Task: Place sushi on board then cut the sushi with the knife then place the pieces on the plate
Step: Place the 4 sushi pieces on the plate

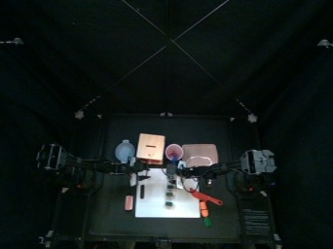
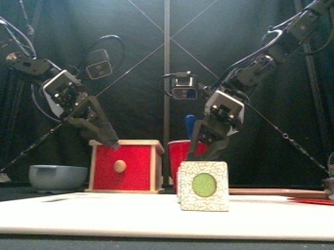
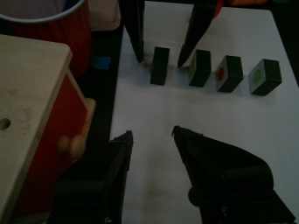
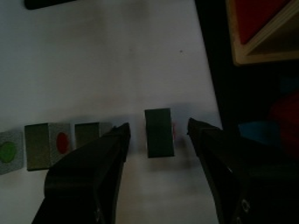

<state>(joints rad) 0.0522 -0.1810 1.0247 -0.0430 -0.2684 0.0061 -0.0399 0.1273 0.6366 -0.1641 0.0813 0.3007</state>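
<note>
Four sushi pieces (image 1: 170, 192) stand in a row on the white board (image 1: 154, 209) in the top view, the row running front to back. The pink plate (image 1: 200, 154) lies past the board's back right corner, on the right arm's side. The left claw (image 1: 147, 177) and right claw (image 1: 186, 181) both hang over the board's back half, too small there to read.

From the front, one piece (image 2: 202, 186) faces the camera flat-on (green dot in its middle) and hides the rest of the row. The right claw (image 2: 200, 146) points down behind it. The left claw (image 2: 104, 135) hangs in front of the wooden box (image 2: 127, 166), apart from the sushi.

At the left wrist, the left claw (image 3: 152, 144) is spread and empty over bare board, with the row well ahead of it. The right arm's two jaws stand either side of the end piece (image 3: 160, 66), the one nearest the red cup (image 3: 41, 13).

At the right wrist, the right claw (image 4: 156, 131) is spread wide with the end piece right between its tips. Board shows on each side of the piece, so nothing is gripped. Its long side runs along the jaws and its thin way lies across the gap, so I judge a plain closing would catch its flat faces. How low the tips reach I cannot tell, and the plate is out of this view.
</note>
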